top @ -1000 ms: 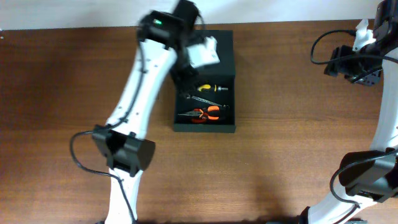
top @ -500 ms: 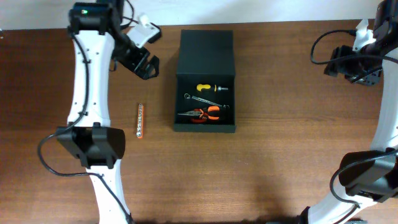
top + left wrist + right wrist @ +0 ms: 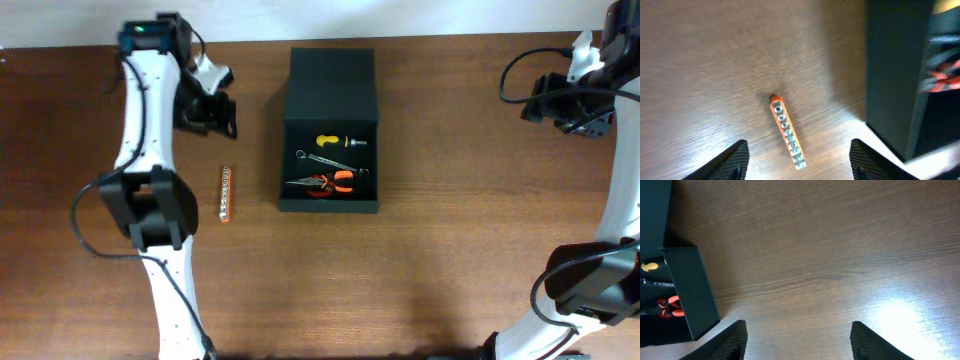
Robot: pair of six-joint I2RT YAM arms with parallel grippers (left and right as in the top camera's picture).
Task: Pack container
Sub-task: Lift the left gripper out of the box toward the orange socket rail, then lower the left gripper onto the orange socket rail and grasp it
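At the far middle of the table (image 3: 450, 270) you have the container (image 3: 330, 128): dark, nearly black, open. Its flap lid (image 3: 332, 85) is thrown back on the far side; from above you cannot tell whether it lies flat or leans.

Inside the container there are three tools, laid crosswise:
- a yellow-handled driver (image 3: 328, 141) nearest the lid
- a silver wrench (image 3: 330, 160) just nearer than it
- orange-handled pliers (image 3: 326, 183) by the near wall, touching or almost touching the wrench

Outside the container, on its left-arm side and level with the near half, an orange bit strip (image 3: 226, 193) with a row of silver sockets lies on the bare wood. It is near the container wall but clear of it, and roughly parallel to it.

Your left gripper (image 3: 799, 145) hangs above that strip on the same side of the container. Its fingers (image 3: 737, 160) are spread wide, with nothing pinched between them. In the wrist view the strip runs down between the two fingertips and the container wall fills the right edge, blurred.

Your right gripper (image 3: 797, 327) is well apart from the container on the right-arm side, over bare table. It is also spread wide and empty. Its wrist view catches only a corner of the container at the left edge, with the pliers' orange handles showing inside.
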